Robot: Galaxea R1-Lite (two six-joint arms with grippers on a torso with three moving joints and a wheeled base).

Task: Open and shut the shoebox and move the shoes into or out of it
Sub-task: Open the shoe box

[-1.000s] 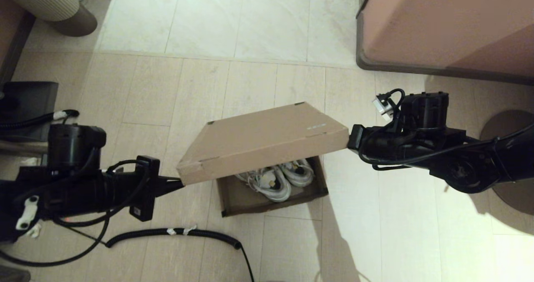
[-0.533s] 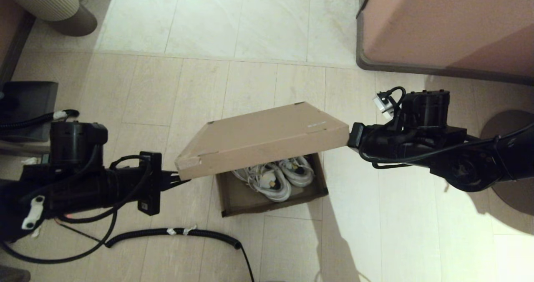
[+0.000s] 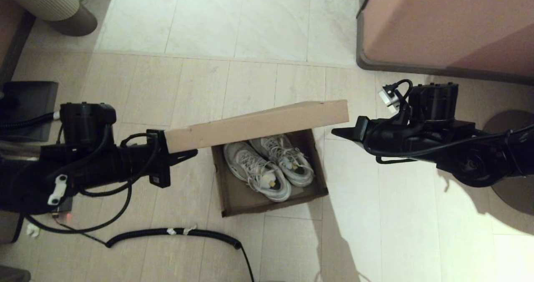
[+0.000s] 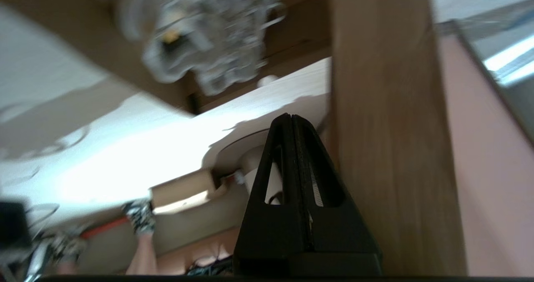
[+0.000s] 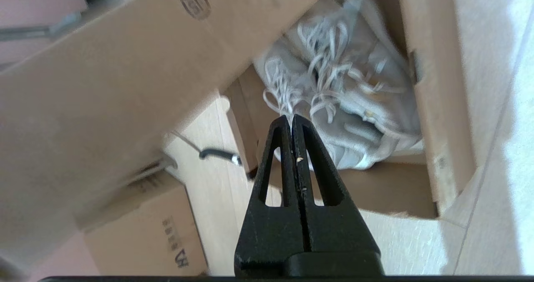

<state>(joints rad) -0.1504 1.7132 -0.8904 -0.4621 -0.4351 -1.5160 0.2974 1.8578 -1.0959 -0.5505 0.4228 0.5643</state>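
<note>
No legible text on shoebox (image 3: 267, 198)

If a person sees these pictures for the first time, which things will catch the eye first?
The raised cardboard lid stands almost on edge over the open shoebox on the floor. Two pale shoes lie side by side inside. A black gripper flanks each end of the lid: the left gripper under its left end, the right gripper near its right end.

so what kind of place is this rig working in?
Probably a home or apartment-style room, not a lab bench. The shoebox sits directly on a pale tiled floor, a pinkish upholstered furniture piece stands at the far right, and a ribbed cushion-like object at the far left.
</note>
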